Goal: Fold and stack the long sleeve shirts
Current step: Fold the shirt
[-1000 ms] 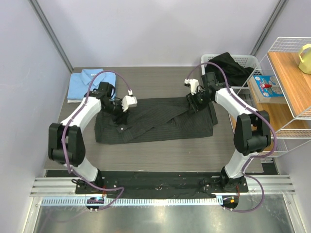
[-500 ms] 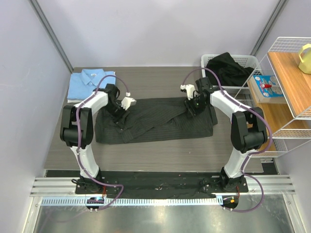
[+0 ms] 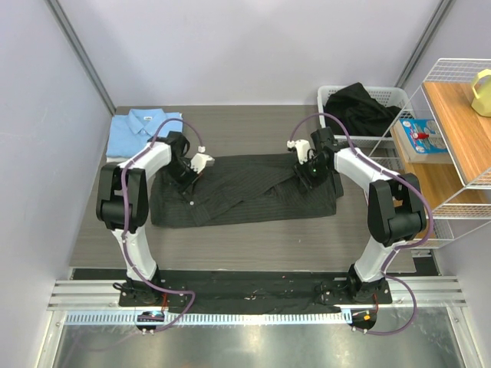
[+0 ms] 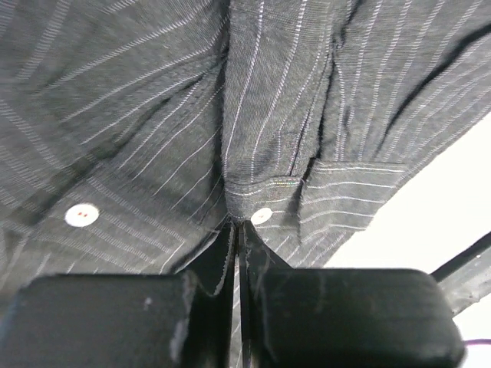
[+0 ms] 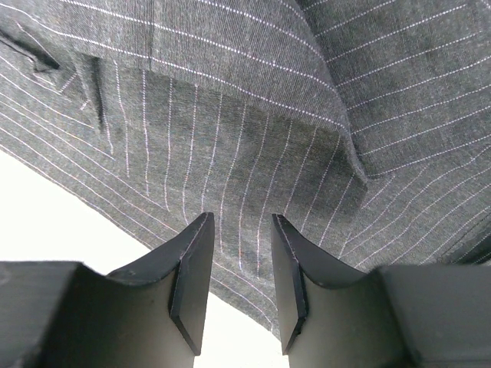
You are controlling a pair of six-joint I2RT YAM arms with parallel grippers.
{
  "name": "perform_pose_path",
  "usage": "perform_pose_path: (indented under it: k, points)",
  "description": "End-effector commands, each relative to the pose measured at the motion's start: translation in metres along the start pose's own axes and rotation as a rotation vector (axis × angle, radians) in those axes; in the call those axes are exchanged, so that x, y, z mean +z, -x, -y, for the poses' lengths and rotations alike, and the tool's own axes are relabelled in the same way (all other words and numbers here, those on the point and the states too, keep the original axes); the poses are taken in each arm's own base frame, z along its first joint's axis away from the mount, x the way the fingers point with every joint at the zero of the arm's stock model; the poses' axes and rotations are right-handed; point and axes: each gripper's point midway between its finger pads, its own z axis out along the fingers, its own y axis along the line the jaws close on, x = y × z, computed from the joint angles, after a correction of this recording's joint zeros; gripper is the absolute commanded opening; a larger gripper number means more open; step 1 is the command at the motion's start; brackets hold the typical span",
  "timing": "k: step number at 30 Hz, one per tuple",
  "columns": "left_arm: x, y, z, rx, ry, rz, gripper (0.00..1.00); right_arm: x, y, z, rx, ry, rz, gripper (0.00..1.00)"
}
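The left gripper has its two black fingers pressed together on a thin ridge of the black-charcoal pinstriped button-up shirt. It pinches the cloth just below a stitched seam, beside a small white button. A second white button lies further left on the cloth. How far the fold runs between the fingers is hidden by the fingers themselves.

The right gripper has its fingers apart, with striped cloth showing in the gap. It sits close to the shirt's edge, where the overexposed table shows pale. Whether the tips touch the cloth cannot be told.

From above, both grippers are largely covered by their own wrists and white cameras, so neither pair of jaws can be read there. Only that view shows the layout. The pinstriped shirt lies spread across the middle of the dark table, with the left gripper near its far left part and the right gripper near its far right part. A folded plain light blue collared shirt rests at the far left corner, right beside the left arm. A white laundry basket at the far right holds a dark garment whose details cannot be made out.
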Motion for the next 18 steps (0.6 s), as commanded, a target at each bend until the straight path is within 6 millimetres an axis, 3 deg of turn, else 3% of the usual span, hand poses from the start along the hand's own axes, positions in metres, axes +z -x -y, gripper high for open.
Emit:
perform_pose_path:
  k: [1, 6, 14, 18]
  points:
    - [-0.049, 0.020, 0.000, 0.029, 0.071, 0.069, 0.00, -0.012, 0.012, 0.007, -0.032, -0.052, 0.045, 0.41]
    - [-0.063, 0.035, -0.028, 0.045, 0.169, 0.057, 0.00, -0.015, 0.016, 0.016, -0.026, -0.085, 0.047, 0.41]
    - [-0.043, 0.037, -0.086, 0.021, 0.270, -0.025, 0.00, -0.014, 0.010, 0.033, -0.018, -0.166, 0.016, 0.38]
    - [-0.036, 0.035, -0.102, 0.012, 0.298, -0.040, 0.06, -0.018, 0.009, 0.022, -0.039, -0.109, 0.019, 0.37]
